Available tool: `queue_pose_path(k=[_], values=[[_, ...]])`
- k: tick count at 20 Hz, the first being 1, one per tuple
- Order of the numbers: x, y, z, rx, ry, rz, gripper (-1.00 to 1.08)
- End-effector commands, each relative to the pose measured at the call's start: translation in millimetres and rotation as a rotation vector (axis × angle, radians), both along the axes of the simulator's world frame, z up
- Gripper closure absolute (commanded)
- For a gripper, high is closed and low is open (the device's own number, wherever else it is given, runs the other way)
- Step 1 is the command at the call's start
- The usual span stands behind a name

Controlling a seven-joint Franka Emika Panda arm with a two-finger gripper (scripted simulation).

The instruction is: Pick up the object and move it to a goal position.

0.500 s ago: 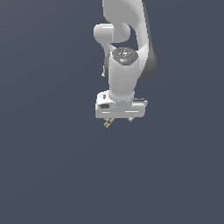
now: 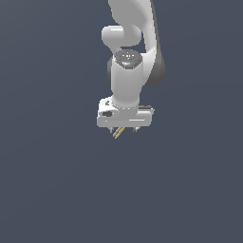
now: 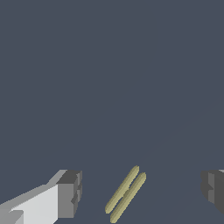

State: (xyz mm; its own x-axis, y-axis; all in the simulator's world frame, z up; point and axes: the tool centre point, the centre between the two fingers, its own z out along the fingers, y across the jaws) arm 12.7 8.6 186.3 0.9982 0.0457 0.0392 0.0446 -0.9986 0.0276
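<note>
The object (image 3: 126,194) is a tiny yellow-tan piece made of two slender parallel rods. It lies between my two grey-tipped fingers (image 3: 69,194) with a clear gap on each side, touching neither. My gripper (image 3: 141,190) is open wide. In the exterior view the white arm hangs straight down, and the object (image 2: 118,133) pokes out just under the gripper (image 2: 124,129), slanted, near the finger on the exterior view's left. Whether the object rests on a surface cannot be told.
Only a uniform dark grey-blue ground (image 2: 52,190) fills both views. No other objects, containers or edges show.
The hand has shifted a little toward the exterior view's left and slightly up. The object stays under the hand at about the same spot.
</note>
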Motion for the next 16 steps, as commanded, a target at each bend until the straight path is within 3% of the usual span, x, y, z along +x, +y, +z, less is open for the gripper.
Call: queue_pose_path(k=[1,8,16], values=[[-0.3,-4.6,1.3,-0.004,0.001,0.004,-0.92],[-4.2,-3.6,-5.3,0.001,0.002,-0.024,-0.92],[-23.2,-4.4,-32.4,0.016,0.008,-0.146,-0.92]])
